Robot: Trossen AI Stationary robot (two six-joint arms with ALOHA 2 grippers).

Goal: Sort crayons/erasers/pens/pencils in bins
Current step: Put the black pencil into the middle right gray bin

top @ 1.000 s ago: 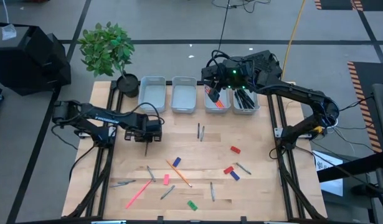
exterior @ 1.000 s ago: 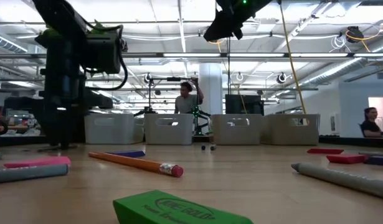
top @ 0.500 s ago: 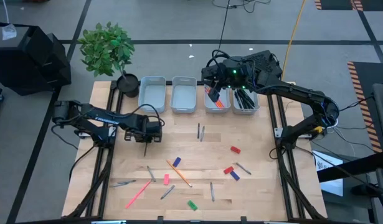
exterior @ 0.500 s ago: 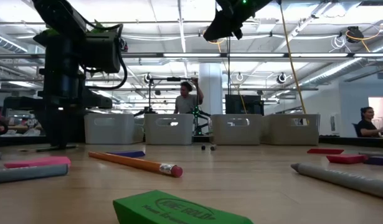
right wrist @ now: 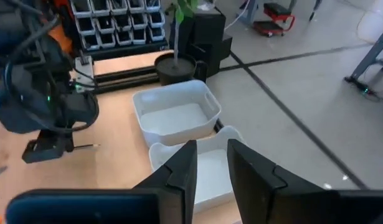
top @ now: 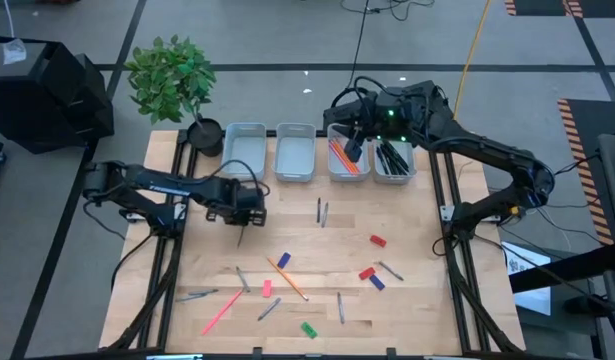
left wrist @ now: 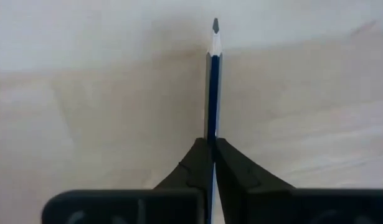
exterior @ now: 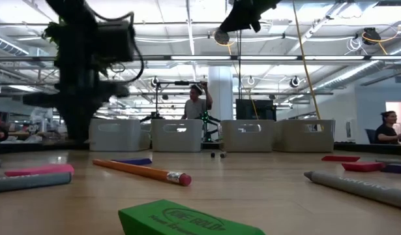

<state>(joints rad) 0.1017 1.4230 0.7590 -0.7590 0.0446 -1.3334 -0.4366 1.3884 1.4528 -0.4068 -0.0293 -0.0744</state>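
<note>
Left gripper [top: 239, 228], over the wooden table [top: 417, 300] short of the bins, clamped tight on a blue pencil [left wrist: 213, 81], tip pointing out past the closed fingers [left wrist: 194, 163]. Right gripper [top: 353, 148], poised above the third bin [top: 333, 170] of the back row, fingers [right wrist: 179, 171] slightly parted with nothing seen between them. Four pale bins lined up along the far edge: first bin [top: 244, 148] and second bin [top: 295, 151] showing bare floors, third loaded with red and orange sticks, fourth bin [top: 411, 172] loaded with dark pens. Scattered across the near half of the table: two red erasers [top: 377, 240], a blue eraser [top: 377, 283] just beside the nearer red one, another blue one [top: 284, 260], a pink eraser [top: 267, 289] and a green eraser [top: 308, 329] close to the front edge. Also lying loose: an orange pencil [top: 287, 277], a long pink stick [top: 219, 313], several grey pens [top: 340, 307]. Potted plant [top: 172, 78] at the back left corner, beside the first bin. Seen beyond the table in the low view: a person [exterior: 197, 103] standing in the room, another person [exterior: 386, 128] seated at far right.
</note>
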